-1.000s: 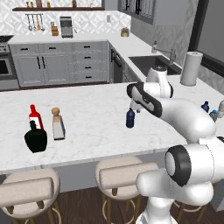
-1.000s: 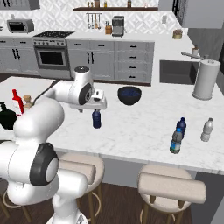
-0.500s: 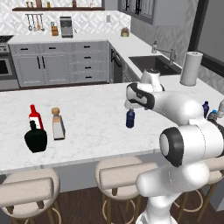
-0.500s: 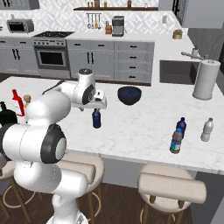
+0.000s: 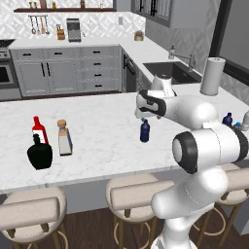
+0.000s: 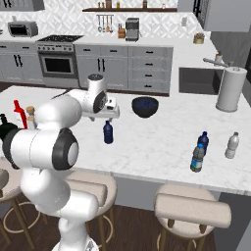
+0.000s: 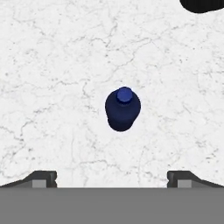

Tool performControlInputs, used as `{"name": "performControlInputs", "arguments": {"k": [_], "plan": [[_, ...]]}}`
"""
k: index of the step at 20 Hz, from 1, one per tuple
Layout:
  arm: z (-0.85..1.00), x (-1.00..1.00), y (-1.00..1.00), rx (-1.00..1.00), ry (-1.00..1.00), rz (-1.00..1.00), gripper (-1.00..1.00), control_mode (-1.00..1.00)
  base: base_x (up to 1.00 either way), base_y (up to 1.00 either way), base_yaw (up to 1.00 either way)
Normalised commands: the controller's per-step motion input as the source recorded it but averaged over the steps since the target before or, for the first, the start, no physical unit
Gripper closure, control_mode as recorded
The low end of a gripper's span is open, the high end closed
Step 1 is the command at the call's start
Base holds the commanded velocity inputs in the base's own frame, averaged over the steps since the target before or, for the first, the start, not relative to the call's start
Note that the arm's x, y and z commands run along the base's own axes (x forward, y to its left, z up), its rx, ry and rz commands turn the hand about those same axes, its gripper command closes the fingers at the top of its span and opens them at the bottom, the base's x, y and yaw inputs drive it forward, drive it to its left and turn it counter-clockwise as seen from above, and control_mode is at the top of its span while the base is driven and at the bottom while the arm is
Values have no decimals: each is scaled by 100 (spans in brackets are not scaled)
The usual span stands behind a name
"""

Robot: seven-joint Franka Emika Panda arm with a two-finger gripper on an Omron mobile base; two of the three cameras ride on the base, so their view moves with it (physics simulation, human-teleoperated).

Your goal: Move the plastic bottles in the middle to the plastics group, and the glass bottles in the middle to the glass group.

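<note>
A solid dark blue plastic bottle [image 5: 144, 131] [image 6: 108, 132] stands upright mid-counter. My gripper [image 5: 142, 115] [image 6: 112, 116] hovers just above it, pointing down. In the hand view the bottle [image 7: 123, 108] is seen from above, and the fingertips [image 7: 43, 177] stand wide apart: open, holding nothing. At the left, the cork-stoppered glass bottle [image 5: 63, 137] stands beside the red bottle [image 5: 38, 128] and the black bottle [image 5: 39, 153]. At the right, a clear bottle with a blue label [image 6: 197, 158] stands near a dark blue bottle [image 6: 203, 141] and a whitish bottle [image 6: 232, 145].
A dark blue bowl [image 6: 145, 106] sits on the counter just behind the gripper, and its rim [image 7: 201, 4] shows in the hand view. A paper towel roll [image 6: 231, 89] stands at the far right by the sink [image 5: 172, 72]. Stools line the counter's near edge.
The arm's elbow and upper links have swung, while the hand stays above the dark blue bottle. The bottle has not moved.
</note>
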Motion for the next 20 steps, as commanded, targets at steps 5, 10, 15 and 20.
{"name": "performControlInputs", "arguments": {"k": [5, 10, 15, 20], "plan": [[-10, 19, -7, 0, 0, 0, -100, -100, 0, 0, 0], [-23, 23, -11, 0, 0, 0, -100, -100, 0, 0, 0], [-17, 20, -1, 0, 0, 0, -100, -100, 0, 0, 0], [-10, 2, 10, 0, 0, 0, -100, -100, 0, 0, 0]]}}
